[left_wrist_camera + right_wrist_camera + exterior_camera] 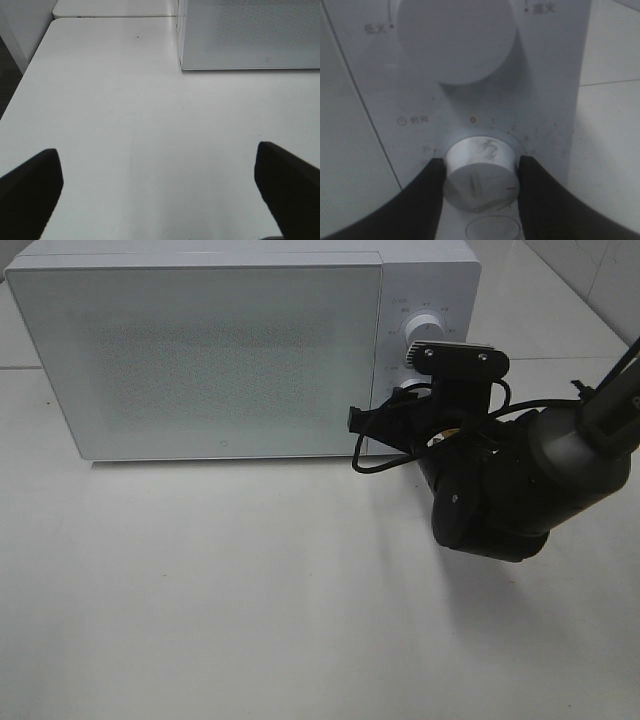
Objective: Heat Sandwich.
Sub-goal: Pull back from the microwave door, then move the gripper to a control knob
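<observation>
The sandwich is hidden; it shows in no view. The white microwave (220, 350) stands at the back of the table with its door shut. My right gripper (403, 400) is at the control panel, and in the right wrist view its two black fingers (427, 200) press both sides of the lower timer knob (481, 172). The larger upper knob (455, 40) is free above it and also shows in the exterior view (427, 332). My left gripper (160, 190) is open and empty over the bare table, in front of the microwave's left corner (182, 65).
The white table (200, 590) spreads in front of the microwave. Its left edge (25, 85) drops to a dark floor. A round button (492, 231) sits just below the timer knob. The right arm's black body (500, 490) hangs over the table's right side.
</observation>
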Robot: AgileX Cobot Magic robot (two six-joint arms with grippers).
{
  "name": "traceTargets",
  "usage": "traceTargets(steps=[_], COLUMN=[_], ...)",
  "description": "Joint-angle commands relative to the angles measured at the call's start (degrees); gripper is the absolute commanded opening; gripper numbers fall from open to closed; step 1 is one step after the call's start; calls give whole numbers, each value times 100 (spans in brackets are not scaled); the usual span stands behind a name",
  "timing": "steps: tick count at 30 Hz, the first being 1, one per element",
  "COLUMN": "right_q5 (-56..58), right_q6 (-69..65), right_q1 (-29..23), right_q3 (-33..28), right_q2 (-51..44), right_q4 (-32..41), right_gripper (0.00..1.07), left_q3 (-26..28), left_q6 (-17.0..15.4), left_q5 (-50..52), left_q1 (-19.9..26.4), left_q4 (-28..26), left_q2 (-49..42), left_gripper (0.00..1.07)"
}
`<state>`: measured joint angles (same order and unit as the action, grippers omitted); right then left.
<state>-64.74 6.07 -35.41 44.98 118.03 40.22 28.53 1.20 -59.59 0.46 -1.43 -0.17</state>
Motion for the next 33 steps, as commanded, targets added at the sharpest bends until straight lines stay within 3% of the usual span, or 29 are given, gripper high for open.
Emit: traceTargets(steps=[1,33], right_q5=[-355,-1014], right_q6=[-1060,-7254], right_q1=[0,0], right_q3=[46,46], right_q2=[-52,-52], right_q4=[29,-97], right_gripper=[5,6], left_q3=[-17,-17], left_q6=[0,0], left_q5=[23,23], left_q1=[17,17], left_q4=[-11,-11], left_q2=[-155,-155], left_gripper=[100,100])
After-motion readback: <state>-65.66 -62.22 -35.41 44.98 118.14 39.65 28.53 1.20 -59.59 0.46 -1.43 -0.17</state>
